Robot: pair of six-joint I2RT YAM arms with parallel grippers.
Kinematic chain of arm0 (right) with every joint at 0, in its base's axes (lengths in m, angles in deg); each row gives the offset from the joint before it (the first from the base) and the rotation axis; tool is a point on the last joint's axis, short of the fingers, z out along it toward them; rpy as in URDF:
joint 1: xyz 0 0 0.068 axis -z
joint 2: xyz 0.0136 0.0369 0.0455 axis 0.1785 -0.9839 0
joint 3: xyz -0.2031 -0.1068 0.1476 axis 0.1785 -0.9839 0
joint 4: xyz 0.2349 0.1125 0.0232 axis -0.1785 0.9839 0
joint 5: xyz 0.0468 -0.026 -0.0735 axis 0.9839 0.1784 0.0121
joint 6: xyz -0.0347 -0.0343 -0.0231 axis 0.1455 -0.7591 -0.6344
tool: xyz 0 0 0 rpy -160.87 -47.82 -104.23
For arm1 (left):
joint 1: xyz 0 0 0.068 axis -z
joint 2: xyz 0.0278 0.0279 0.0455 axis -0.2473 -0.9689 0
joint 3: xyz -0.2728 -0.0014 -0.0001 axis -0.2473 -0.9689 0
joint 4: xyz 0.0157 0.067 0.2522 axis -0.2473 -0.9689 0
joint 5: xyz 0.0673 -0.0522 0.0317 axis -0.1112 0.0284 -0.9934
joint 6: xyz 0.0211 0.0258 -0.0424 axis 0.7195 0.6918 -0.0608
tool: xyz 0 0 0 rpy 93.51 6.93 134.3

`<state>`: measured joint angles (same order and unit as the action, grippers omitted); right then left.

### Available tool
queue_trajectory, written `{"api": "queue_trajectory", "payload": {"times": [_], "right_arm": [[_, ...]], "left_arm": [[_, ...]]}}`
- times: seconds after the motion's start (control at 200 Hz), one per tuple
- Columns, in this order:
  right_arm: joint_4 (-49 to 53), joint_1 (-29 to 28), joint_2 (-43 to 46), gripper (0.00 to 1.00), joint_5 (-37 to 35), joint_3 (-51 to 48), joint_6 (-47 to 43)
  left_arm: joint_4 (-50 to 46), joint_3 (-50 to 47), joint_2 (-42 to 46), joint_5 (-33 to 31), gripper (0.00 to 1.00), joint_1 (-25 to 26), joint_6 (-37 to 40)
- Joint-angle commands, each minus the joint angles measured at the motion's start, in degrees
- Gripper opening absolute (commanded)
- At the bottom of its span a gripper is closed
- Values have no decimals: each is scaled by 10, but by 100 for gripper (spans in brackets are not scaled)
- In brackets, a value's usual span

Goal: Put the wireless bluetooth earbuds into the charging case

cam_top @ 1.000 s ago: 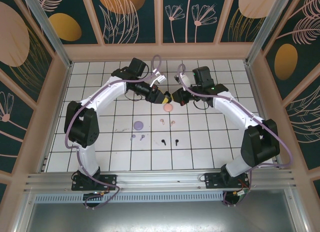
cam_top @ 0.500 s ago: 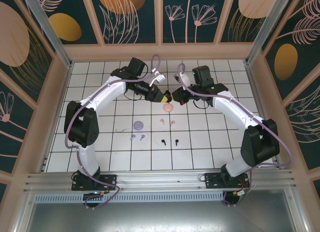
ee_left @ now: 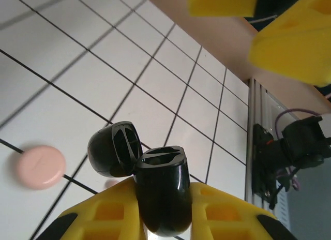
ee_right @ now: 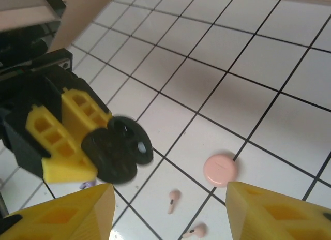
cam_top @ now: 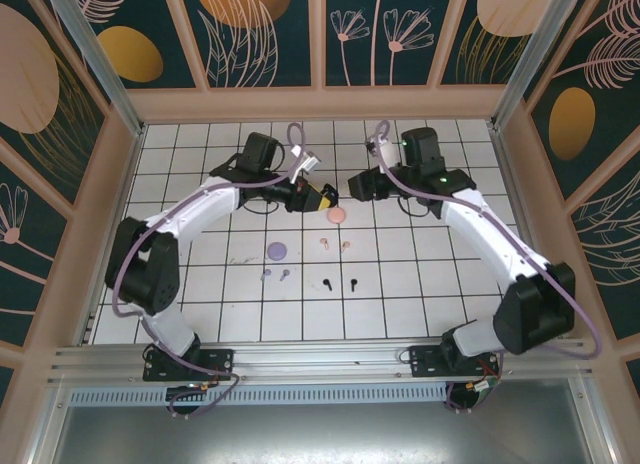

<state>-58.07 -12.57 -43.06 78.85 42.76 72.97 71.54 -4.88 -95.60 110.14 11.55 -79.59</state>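
Note:
A black charging case (ee_left: 163, 196) with its lid (ee_left: 114, 149) hinged open is held above the tiles, and my left gripper (cam_top: 322, 196) is shut on its body. My right gripper (cam_top: 356, 187) stands open just to the right of it, apart from the case (ee_right: 116, 149), with nothing between its yellow fingers (ee_right: 279, 214). On the floor lie two pale pink earbuds (cam_top: 324, 244) (cam_top: 345, 246), two lilac ones (cam_top: 265, 275) (cam_top: 285, 274) and two black ones (cam_top: 327, 283) (cam_top: 352, 281). The pink pair (ee_right: 173, 201) (ee_right: 195, 231) lies under my right gripper.
A round pink case (cam_top: 336, 214) lies shut on the tiles just below the two grippers, also seen as the pink case (ee_left: 40, 166) (ee_right: 221, 170). A round lilac case (cam_top: 277, 251) lies left of the earbuds. Wooden walls (cam_top: 320, 102) ring the tiled floor.
My right gripper has let go of the black case, opened and drawn back to the right. The left gripper keeps the case, and its arm has swung a little to the left.

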Motion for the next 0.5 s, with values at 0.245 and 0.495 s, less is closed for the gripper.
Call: {"api": "queue_trajectory", "payload": {"times": [0.245, 0.495], "right_arm": [[29, -127, 50, 59, -140, -123, 179], [22, -233, 33, 57, -234, -186, 291]], "left_arm": [[282, -146, 159, -145, 0, -5, -106], [620, -383, 296, -293, 0, -5, -94]]}}
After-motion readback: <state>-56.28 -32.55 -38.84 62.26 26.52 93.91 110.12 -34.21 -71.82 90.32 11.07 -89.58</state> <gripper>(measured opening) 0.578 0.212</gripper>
